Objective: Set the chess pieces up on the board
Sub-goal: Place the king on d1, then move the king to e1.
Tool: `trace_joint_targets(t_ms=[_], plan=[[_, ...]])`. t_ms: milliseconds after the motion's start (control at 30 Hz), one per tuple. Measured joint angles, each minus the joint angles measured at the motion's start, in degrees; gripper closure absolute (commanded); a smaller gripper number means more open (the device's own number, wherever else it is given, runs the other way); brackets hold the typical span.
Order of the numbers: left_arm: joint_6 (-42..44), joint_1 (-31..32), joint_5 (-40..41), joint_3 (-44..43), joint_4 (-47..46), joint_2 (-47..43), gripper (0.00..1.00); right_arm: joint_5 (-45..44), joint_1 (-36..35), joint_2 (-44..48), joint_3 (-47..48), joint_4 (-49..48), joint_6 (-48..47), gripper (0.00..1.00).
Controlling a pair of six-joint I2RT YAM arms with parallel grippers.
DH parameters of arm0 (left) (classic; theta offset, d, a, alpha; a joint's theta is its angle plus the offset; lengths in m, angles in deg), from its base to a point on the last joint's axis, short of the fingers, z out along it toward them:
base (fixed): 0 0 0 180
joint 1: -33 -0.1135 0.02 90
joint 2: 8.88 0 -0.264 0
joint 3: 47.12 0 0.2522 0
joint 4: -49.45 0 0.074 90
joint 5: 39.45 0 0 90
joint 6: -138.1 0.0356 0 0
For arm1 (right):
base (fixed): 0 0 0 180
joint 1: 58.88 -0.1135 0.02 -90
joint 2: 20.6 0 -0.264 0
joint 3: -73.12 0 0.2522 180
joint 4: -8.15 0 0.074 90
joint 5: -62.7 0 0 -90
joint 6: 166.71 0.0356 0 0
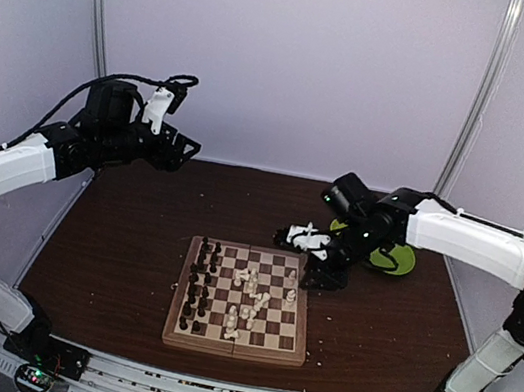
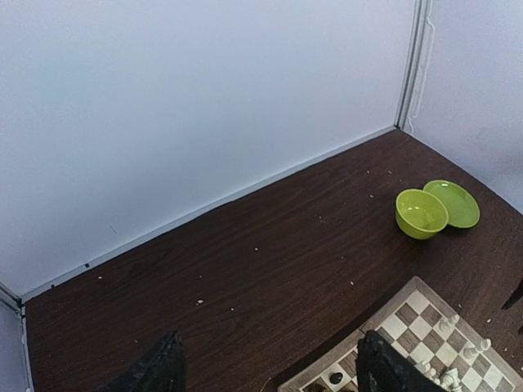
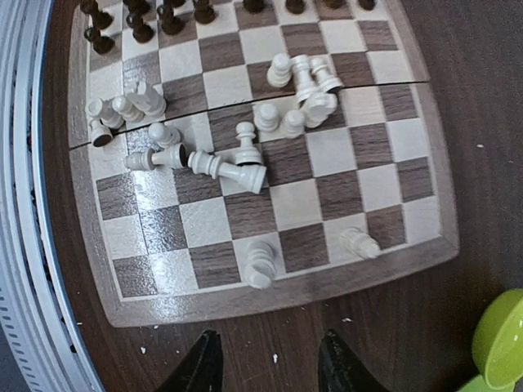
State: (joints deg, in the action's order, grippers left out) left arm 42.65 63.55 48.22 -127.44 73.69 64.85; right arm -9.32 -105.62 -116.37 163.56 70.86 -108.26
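Sprawling over the middle squares of the board [image 1: 233, 346], which lies on the desk [image 1: 123, 233] near its front edge, a jumble of cream chess pieces [image 3: 237, 167] blocks those squares; several are toppled, and they are too tangled to count surely. Two more cream pieces [image 3: 260, 265] stand upright on the edge row nearest the right jaws, which hang apart and empty over the desk just off that border. Dark pieces [image 1: 197, 286] fill two files along the opposite side. One green bowl [image 2: 421, 214] sits just beside one green plate [image 2: 454, 203], well apart from the board. White crumbs [image 2: 198, 302] dot the desk. The left jaws, high at the far left, are apart, holding nothing.
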Motion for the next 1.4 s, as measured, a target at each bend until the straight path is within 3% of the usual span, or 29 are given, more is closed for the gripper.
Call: trace_joint_targets(t_ms=[67,200,400,567,800,1400], plan=[[0.7,0.0,-2.32,-0.79,0.85,1.88,0.36,2.29,2.99,4.44,-0.02,0.37,0.02,0.59],[1.97,1.09,-5.81,-4.81,4.2,7.87,0.37,8.94,11.08,12.72,-3.23,-2.14,0.52,0.6],[8.9,10.73,-7.02,-12.22,13.55,17.84,0.39,16.55,19.39,20.44,-15.23,-7.21,2.69,0.6],[12.79,16.28,-8.15,-17.22,21.27,25.4,0.39,18.21,21.14,22.64,-18.23,-8.5,3.17,0.62],[13.05,17.53,-6.71,-22.58,28.72,33.27,0.41,19.19,21.38,23.87,-18.21,-9.35,1.36,0.64],[9.79,19.02,-5.18,-37.94,31.87,47.17,0.41,18.97,21.38,26.23,-18.21,-9.25,-1.16,0.65]])
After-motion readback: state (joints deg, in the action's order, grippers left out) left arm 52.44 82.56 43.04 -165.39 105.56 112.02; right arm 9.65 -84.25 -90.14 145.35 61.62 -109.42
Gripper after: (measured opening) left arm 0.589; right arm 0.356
